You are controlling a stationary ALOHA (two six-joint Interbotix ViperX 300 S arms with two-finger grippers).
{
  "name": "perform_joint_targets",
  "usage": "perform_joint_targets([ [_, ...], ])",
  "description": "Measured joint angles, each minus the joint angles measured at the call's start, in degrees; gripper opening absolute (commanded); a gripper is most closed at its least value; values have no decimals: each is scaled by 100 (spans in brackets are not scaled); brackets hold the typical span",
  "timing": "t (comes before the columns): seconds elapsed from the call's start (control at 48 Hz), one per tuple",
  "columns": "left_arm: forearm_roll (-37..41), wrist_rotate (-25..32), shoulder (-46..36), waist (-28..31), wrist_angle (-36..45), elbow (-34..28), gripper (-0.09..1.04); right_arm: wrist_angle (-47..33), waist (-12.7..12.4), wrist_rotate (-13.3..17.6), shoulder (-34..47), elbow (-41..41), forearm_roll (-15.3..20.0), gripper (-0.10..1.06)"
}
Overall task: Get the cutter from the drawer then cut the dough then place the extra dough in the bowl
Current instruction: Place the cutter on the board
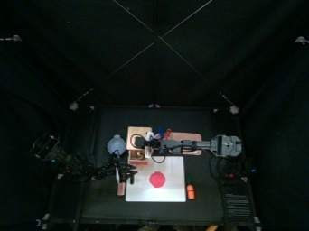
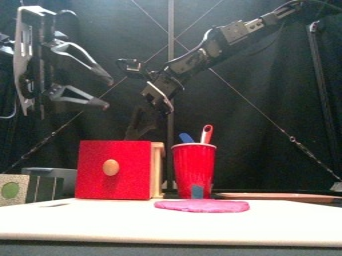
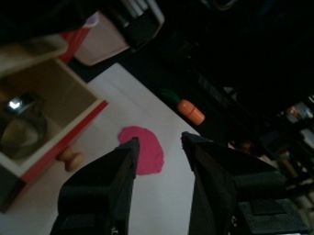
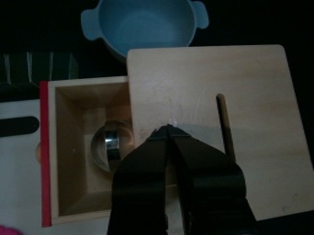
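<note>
Cutter lies in the open drawer of the wooden box, at the far left of the white cutting board, with the blue-grey bowl just left of the box. Right gripper hovers over the box, jaws pressed together, gripping nothing. Left gripper hangs above the board's left side, jaws well apart and empty. Pink dough lies flat on the board

Nothing legible anywhere: no readable lettering, number, brand or sign on the box, cup, board or worktop.
</note>
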Motion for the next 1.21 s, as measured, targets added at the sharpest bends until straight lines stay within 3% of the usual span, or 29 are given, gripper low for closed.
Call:
perform_joint_targets([
  [0.292, 1011, 1652, -536, 413, -79, 334, 75, 149, 325, 35, -141, -202, 0, 6],
  [0.521, 1116, 2707, -967, 589, -79, 563, 75, 457, 580, 35, -167, -237, 26, 29],
  [0.708, 1230, 3111, -1600, 598, -79, 817, 75, 606, 659, 53, -158, -237, 167, 52],
  [1.0, 1819, 3261, -2347, 606, -79, 1213, 75, 686, 624, 141, -44, -272, 272, 58],
  [1.208, 2030, 3261, -2391, 738, -79, 1283, 75, 747, 624, 158, 114, -448, 264, 74],
])
